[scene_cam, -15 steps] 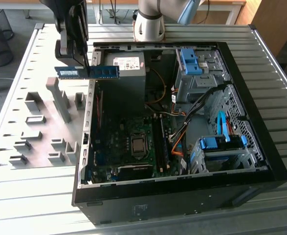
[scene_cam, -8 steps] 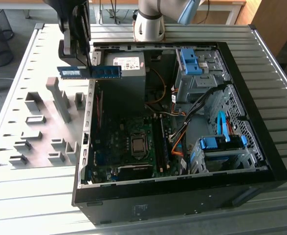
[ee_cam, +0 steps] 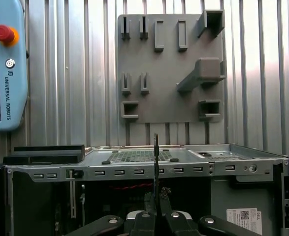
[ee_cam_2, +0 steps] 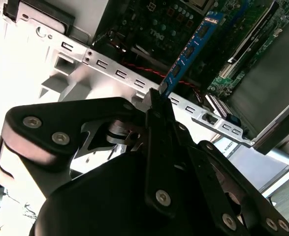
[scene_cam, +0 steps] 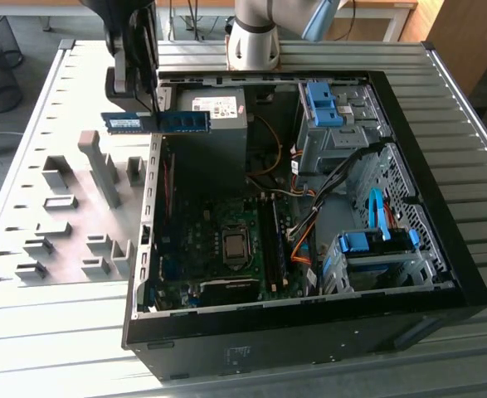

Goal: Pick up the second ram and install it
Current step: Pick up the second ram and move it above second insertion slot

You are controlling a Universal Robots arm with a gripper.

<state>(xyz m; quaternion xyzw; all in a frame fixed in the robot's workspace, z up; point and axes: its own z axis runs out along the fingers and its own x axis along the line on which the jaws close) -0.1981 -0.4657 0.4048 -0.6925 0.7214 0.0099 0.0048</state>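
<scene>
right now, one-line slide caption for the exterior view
Gripper holds the second ram level over the rim of the open computer case.

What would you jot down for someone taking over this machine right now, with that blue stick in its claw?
The gripper is shut on the second ram, holding it level on its long edge, in the air.
Where: over the wall of the open computer case at the exterior view's left, between the grey holder board and the motherboard.
Done: the pickup; the ram is clear of the holder board.
Left: it is not yet in the memory slots. I cannot tell whether another stick already sits there.
</scene>
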